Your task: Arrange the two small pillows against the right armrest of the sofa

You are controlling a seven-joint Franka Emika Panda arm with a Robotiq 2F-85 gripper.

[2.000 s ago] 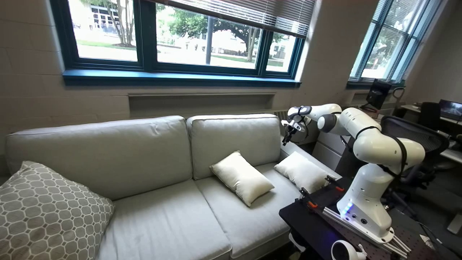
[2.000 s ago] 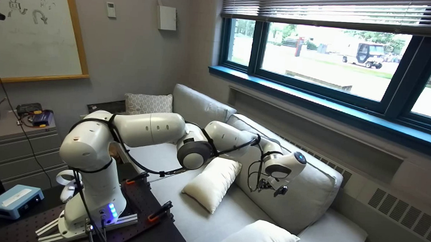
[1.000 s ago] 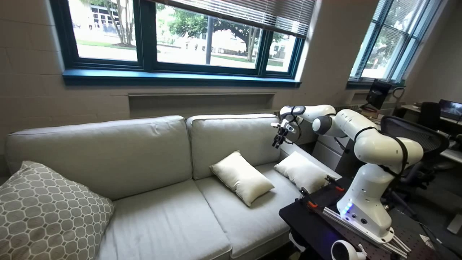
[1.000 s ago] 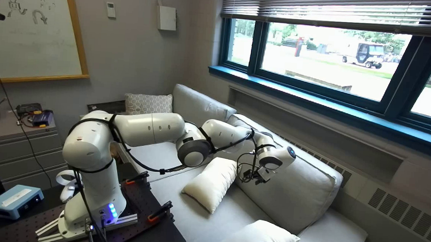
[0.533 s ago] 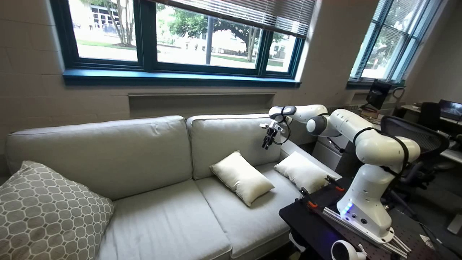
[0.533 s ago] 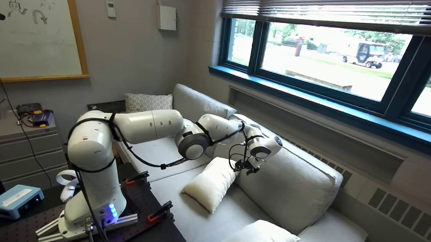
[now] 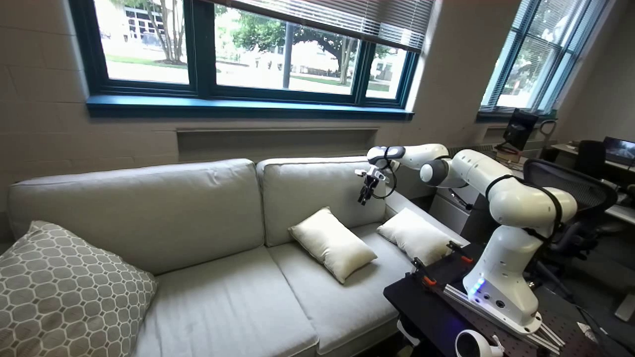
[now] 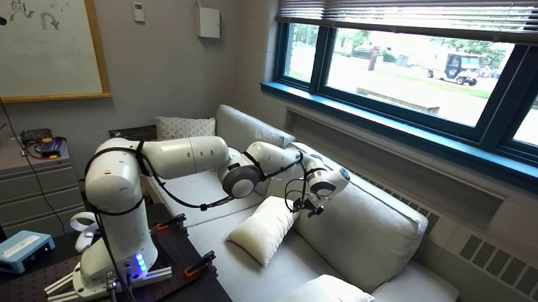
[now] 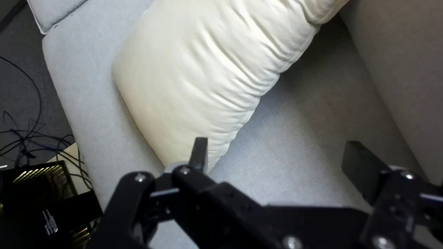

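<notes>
On the cream sofa, one small pillow lies slanted on the seat before the back cushion. The second small pillow rests along the inner side of the right armrest; in an exterior view this pillow is cut off by the bottom edge. My gripper hangs above the seat, between the first pillow and the armrest, in front of the back cushion. In the wrist view the gripper is open with only seat fabric below its gap. One finger overlaps the near corner of the first pillow.
A patterned cushion sits at the sofa's far left end. The back cushion rises close behind the gripper. A black table with clamps carries the arm at the sofa's front. Cables lie on the floor.
My gripper has moved from near the right armrest leftwards over the seat, closer to the first pillow, and has slowed almost to a stop. Neither pillow has moved.
</notes>
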